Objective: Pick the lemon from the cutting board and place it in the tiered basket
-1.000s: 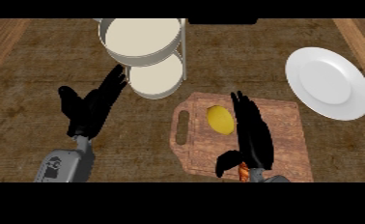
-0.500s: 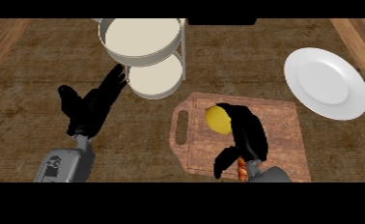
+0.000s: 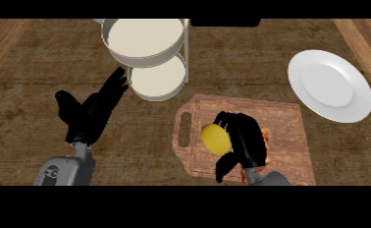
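Head view: my right hand (image 3: 245,138) is curling over the lemon (image 3: 215,139) on the cutting board (image 3: 282,124), fingers arched across its right side, thumb low, not visibly closed around it. My left hand (image 3: 91,111) is resting open, left of the board. I am judging the risk: the round lemon could be rolling leftward off the board if my fingers are pushing before the thumb closes. The basket (image 3: 145,38) sits above-left of the board.

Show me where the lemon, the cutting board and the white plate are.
lemon (image 3: 214,139): head view, on its yellow left side beside the right hand.
cutting board (image 3: 282,119): head view, on bare wood near its upper right.
white plate (image 3: 330,85): head view, on its middle.
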Motion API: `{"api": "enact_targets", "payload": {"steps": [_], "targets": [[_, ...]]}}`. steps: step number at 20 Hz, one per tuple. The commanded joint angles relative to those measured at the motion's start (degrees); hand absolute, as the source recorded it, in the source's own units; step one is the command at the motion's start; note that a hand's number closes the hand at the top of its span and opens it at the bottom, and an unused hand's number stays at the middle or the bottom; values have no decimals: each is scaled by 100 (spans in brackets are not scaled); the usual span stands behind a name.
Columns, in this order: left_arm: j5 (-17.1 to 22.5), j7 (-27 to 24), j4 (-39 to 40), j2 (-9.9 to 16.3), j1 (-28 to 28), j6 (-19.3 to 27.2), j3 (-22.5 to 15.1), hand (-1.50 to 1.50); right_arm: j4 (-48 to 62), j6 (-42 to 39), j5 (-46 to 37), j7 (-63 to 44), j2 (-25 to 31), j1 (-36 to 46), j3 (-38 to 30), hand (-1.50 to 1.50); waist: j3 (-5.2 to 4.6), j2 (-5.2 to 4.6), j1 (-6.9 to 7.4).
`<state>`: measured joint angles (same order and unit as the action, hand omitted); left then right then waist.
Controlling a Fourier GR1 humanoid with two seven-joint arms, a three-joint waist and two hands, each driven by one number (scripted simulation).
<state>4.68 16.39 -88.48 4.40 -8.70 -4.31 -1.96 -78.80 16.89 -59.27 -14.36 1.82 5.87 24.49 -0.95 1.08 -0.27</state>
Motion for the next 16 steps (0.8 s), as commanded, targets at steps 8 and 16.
{"api": "enact_targets", "payload": {"steps": [8, 16], "targets": [[-48, -30, 84, 9, 112, 92, 81, 0, -521, 464, -552, -4565, -178, -1130, 591, 150, 53, -25, -173], [47, -118, 158, 116, 180, -30, 193, 0, -2177, 830, -1614, -6461, -178, -947, 1655, 150, 54, 40, -172]]}}
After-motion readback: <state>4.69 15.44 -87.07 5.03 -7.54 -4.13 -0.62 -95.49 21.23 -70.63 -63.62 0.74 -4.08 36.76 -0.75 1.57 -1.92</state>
